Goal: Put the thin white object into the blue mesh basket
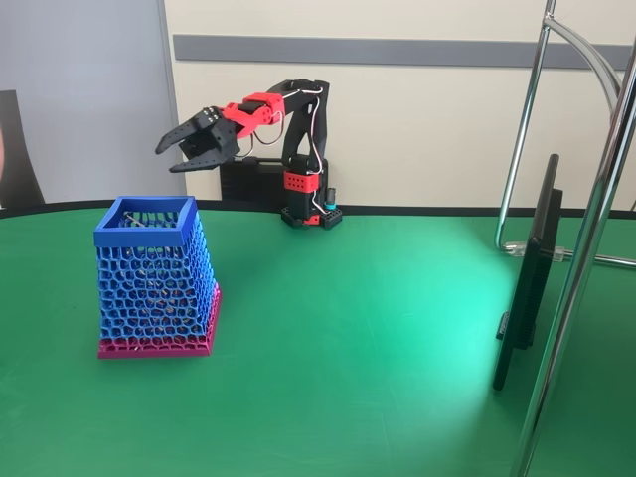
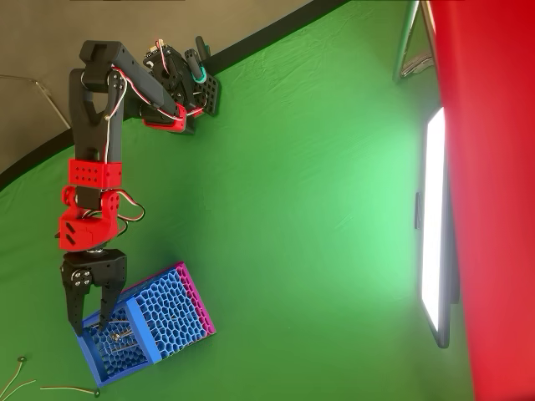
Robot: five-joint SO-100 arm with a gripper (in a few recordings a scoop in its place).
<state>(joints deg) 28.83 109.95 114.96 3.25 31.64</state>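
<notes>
Green felt table (image 1: 378, 328) | black-and-red hand (image 2: 90, 322) spread open, empty, over tall blue honeycomb mesh basket (image 1: 154, 283) at overhead lower left | thin white stick (image 2: 115, 337) apparently inside basket, just beneath hand.

The worktop (image 1: 378, 328) has a matt green cover that looks like cloth. The blue mesh basket (image 1: 154, 283) is matt plastic, an open honeycomb lattice with a smooth solid rim. The gripper (image 1: 179, 157) is black plastic, rather matt. Near the right edge, the stand tubes (image 1: 581, 268) are glossy polished metal.
</notes>
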